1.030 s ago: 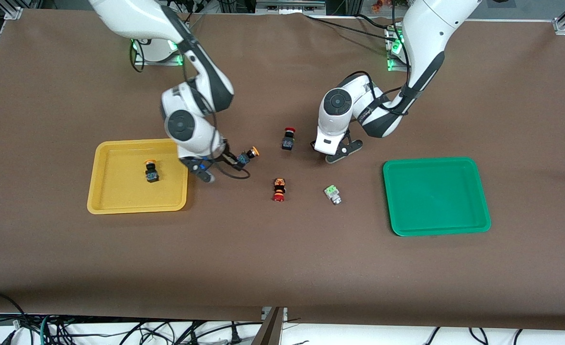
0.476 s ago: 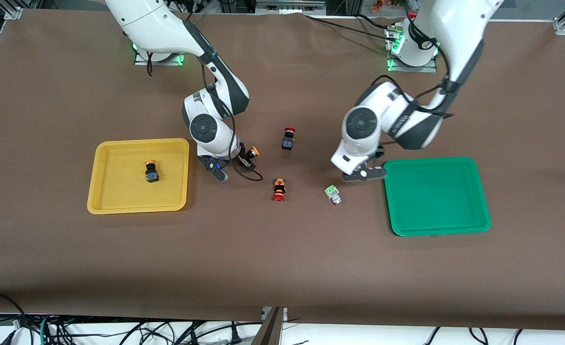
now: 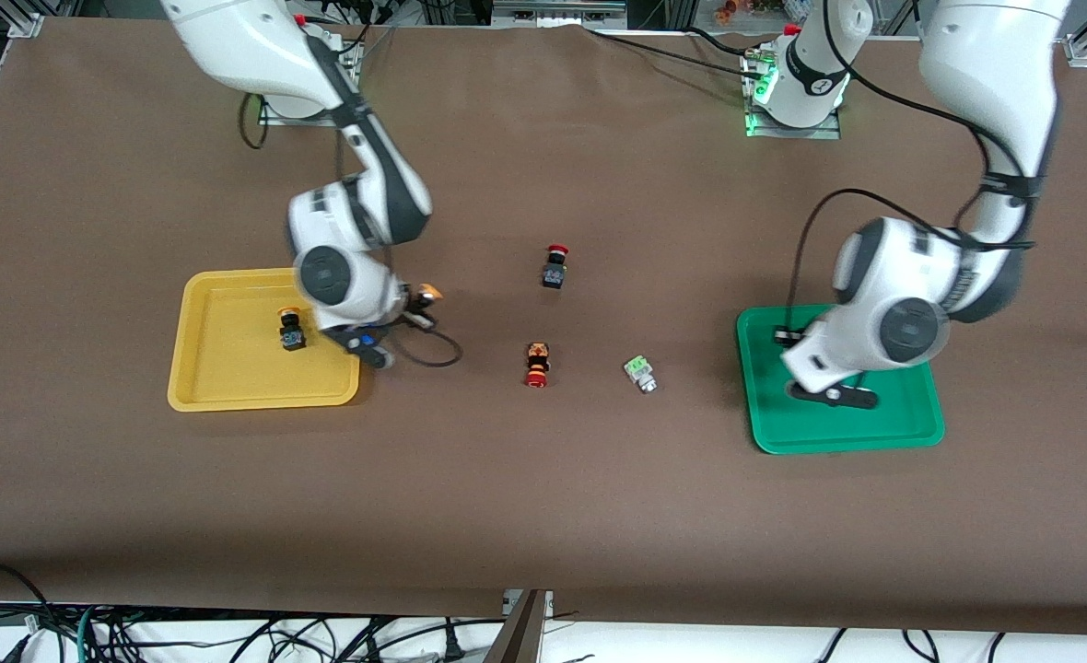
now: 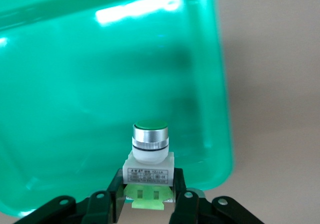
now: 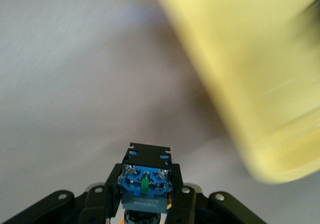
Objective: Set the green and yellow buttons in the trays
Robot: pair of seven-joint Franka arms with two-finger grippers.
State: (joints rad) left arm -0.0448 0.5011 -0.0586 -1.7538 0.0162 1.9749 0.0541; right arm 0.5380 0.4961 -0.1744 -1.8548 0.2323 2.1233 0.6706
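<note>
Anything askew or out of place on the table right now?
Nothing stands out. Left gripper holds a pale-green-capped button over the green plastic tray; right gripper carries a black-and-blue-bodied button beside the yellow plastic tray.

Table (image 3: 543, 516) brown. Trays: one yellow tray (image 3: 230, 382), one green tray (image 3: 912, 428). Held button (image 4: 149, 156): green cap, white body. Other held button (image 5: 145, 183): black-and-blue body, orange cap. Loose switches: red cap on black (image 3: 554, 267), red cap on orange-and-black (image 3: 537, 365), pale-green on silver (image 3: 640, 373).
</note>
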